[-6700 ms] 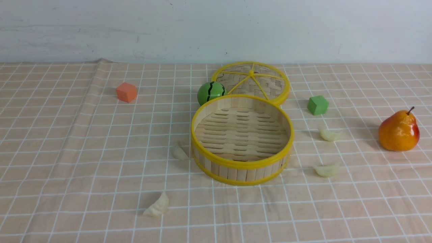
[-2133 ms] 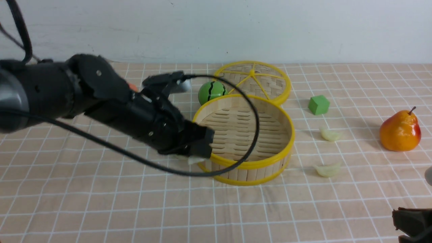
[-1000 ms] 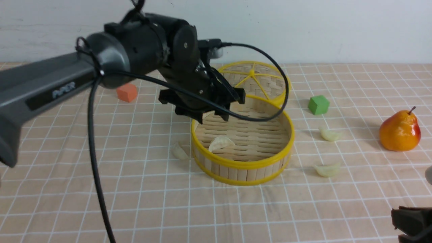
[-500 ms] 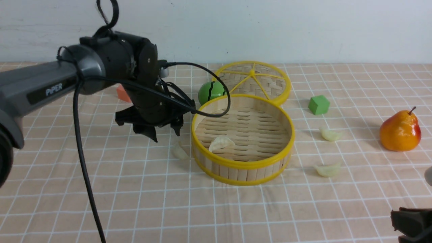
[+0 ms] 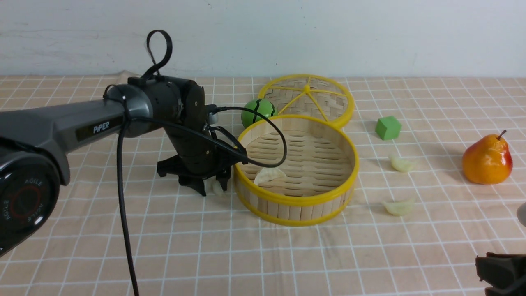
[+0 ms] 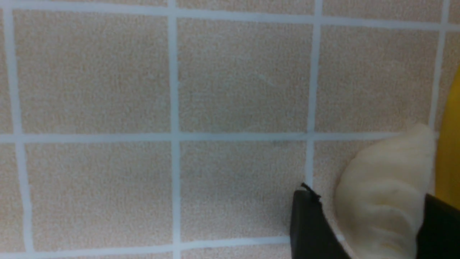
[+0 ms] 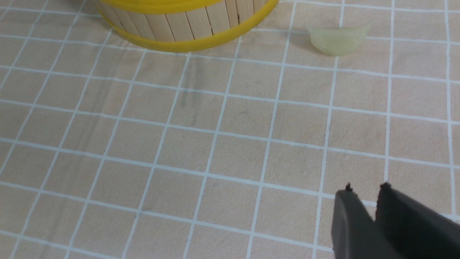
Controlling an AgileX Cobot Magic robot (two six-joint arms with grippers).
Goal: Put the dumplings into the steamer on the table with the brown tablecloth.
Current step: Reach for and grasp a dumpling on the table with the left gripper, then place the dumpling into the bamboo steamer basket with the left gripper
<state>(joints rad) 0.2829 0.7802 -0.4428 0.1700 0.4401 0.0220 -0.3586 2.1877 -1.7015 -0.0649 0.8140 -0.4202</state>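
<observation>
Grey left arm [image 5: 61, 125] lettered "PiPER", black wrist, looped black cable [image 5: 123, 230].

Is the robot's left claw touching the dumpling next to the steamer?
Cannot tell. The left wrist view shows the dumpling between the left gripper's fingers, contact unclear.

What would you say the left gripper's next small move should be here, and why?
Probably close the left gripper on the dumpling. The wrist view shows it between the open fingers, low on the tablecloth beside the steamer, so no further approach seems needed.

Lab-like tabletop: gridded tablecloth [image 5: 82, 230], bare wall [image 5: 370, 33].
</observation>
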